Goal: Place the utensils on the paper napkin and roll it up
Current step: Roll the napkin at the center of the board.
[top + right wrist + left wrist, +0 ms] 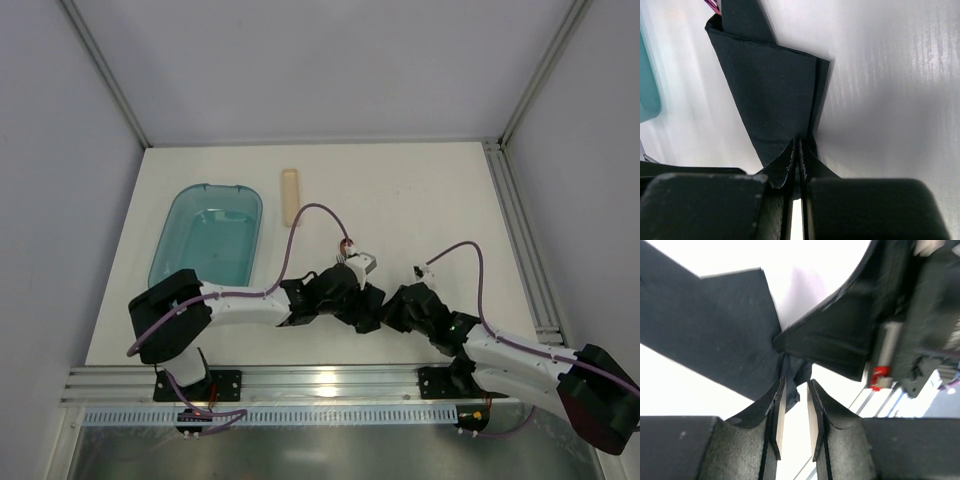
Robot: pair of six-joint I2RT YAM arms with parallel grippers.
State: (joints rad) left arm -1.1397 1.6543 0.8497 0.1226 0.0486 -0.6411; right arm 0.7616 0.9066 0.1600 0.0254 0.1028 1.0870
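Note:
The dark navy paper napkin lies folded over into a long band on the white table. My right gripper is shut on its near edge. In the left wrist view the napkin spreads to the left, and a crumpled corner of it reaches between the tips of my left gripper, whose jaws stand a little apart. The right gripper's dark finger touches the napkin just beyond. From above, both grippers meet near the table's front middle and cover the napkin. Copper utensils are in view just behind the left gripper.
A translucent teal tub stands at the left, and its edge shows in the right wrist view. A pale beige stick lies behind the arms. Metal rails run along the front edge and the right side.

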